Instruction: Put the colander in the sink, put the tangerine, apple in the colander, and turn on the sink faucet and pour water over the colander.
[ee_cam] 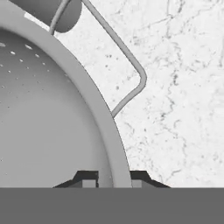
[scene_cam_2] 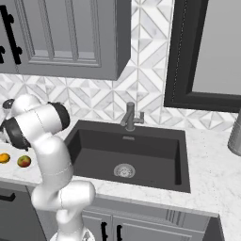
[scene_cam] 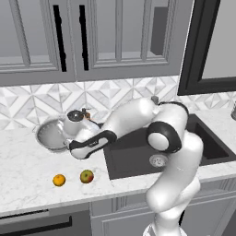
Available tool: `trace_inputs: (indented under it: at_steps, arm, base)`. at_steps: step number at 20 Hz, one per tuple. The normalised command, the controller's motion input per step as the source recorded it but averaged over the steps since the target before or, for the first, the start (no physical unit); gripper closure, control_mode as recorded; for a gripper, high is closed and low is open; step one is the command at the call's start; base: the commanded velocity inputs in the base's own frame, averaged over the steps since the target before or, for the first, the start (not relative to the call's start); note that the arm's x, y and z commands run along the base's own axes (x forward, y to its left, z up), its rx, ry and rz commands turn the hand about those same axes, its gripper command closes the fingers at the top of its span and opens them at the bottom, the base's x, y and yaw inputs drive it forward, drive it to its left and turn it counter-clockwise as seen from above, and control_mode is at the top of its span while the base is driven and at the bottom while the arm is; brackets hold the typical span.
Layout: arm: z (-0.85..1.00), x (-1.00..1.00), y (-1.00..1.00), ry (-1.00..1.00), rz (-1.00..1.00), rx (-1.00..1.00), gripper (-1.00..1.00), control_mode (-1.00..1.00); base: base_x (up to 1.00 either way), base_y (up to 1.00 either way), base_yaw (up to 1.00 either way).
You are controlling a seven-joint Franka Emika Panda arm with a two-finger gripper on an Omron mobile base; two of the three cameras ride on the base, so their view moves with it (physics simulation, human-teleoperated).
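Observation:
The silver perforated colander (scene_cam: 50, 133) sits on the marble counter left of the sink (scene_cam: 133, 159). My gripper (scene_cam: 68, 130) reaches down to its right rim. In the hand view the gripper (ee_cam: 114, 177) is shut on the colander (ee_cam: 52, 122). One fingertip is inside the rim and one outside, just below the wire side handle (ee_cam: 131, 65). The orange tangerine (scene_cam: 59, 180) and the red-green apple (scene_cam: 86, 176) lie near the counter's front edge, side by side. They also show at the left edge, tangerine (scene_cam_2: 4, 158) and apple (scene_cam_2: 24, 161). The faucet (scene_cam_2: 131, 116) stands behind the dark sink (scene_cam_2: 94, 150).
A round drain (scene_cam_2: 124, 170) lies in the sink's floor. A metal canister (scene_cam_2: 234, 132) stands on the counter at the far right. Wall cabinets hang above the counter. A grey cylinder-shaped thing (ee_cam: 61, 13) lies just beyond the colander's rim.

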Motion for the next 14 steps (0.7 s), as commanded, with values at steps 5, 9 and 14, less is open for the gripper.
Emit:
trace_inputs:
  at_steps: [5, 9, 14]
  arm:
    - [0.42, -0.71, -0.72, -0.17, -0.32, 0.35, 1.00, -1.00]
    - [0.91, -0.74, -0.54, -0.01, -0.25, 0.18, 1.00, -1.00]
    - [1.00, -0.49, -0.48, 0.03, -0.12, 0.07, 1.00, -1.00]
  base:
    - [0.00, 0.00, 0.00]
    - [0.00, 0.00, 0.00]
    - [0.00, 0.00, 0.00]
